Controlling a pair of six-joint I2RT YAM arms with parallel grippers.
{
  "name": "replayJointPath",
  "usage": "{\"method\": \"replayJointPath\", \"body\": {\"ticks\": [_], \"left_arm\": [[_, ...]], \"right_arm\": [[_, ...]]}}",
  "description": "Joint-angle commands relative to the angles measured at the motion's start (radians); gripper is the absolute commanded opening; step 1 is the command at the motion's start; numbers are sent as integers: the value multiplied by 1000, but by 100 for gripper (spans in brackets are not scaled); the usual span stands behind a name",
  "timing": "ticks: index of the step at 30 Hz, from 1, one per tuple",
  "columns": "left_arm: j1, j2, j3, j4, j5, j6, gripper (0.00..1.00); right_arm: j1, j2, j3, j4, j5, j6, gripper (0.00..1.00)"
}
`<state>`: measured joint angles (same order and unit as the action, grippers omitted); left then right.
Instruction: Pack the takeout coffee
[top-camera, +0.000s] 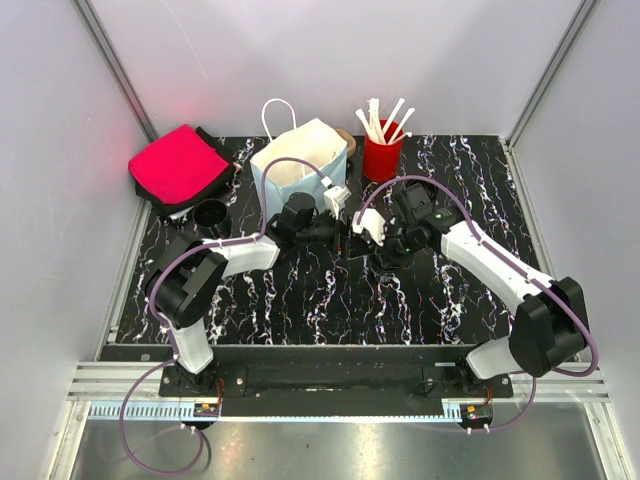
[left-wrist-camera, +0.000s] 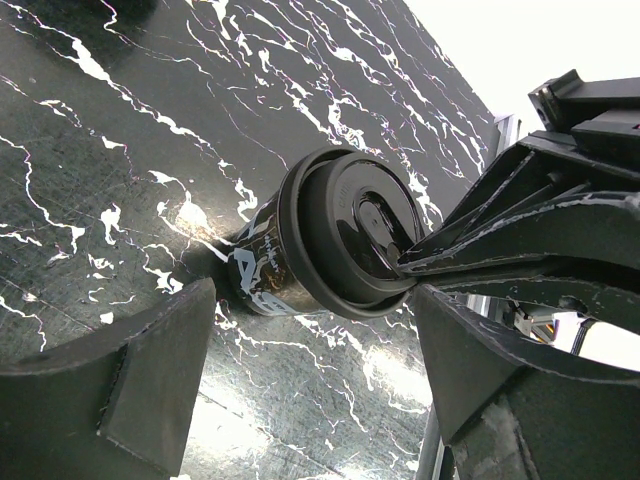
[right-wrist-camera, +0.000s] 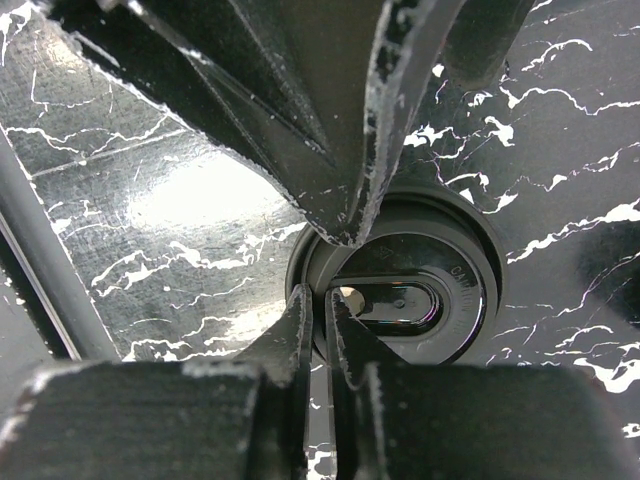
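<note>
Looking through the left wrist view, you see the takeout coffee (left-wrist-camera: 335, 230) upright on the worktop (left-wrist-camera: 150, 120), lid on. The left end effector (left-wrist-camera: 312, 300) stands wide open around it, not touching. The right end effector (left-wrist-camera: 405, 268) is pinched narrow on the lid's rim.

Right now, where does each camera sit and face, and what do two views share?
Top external: above and behind, looking down on the table; left arm and right arm show.
Left wrist: looks past the left gripper at the takeout coffee.
Right wrist: down past the right gripper onto its lid.
Wrist views share the takeout coffee.
</note>
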<state>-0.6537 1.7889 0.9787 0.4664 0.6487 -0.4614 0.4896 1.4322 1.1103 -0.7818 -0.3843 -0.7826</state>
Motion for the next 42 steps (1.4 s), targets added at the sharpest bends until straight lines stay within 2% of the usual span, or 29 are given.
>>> {"method": "replayJointPath", "body": {"ticks": [1,3,14,23,29,33,42], "left_arm": [[-1,-3,0,54,17,-2,83],[-1,-3,2,54,17,-2,83],[-1,18,18,35,20,0,83],[-7,75,100,-18,43,-8,84],[-7,107,149,-20,98,-52,85],[-11,142,192,-29,120,-71,85],[-21,155,181,-28,106,-72,83]], "right_arm": [[-5,-7,3,9,-10,11,15],[-5,-19,5,10,-11,13,23],[-3,-73,52,-19,-18,19,40],[-13,-193,98,-47,33,63,67],[-101,-188,73,-34,36,126,70],[-189,-187,33,-13,-14,157,71],[-249,-230,-13,16,-61,203,71]]}}
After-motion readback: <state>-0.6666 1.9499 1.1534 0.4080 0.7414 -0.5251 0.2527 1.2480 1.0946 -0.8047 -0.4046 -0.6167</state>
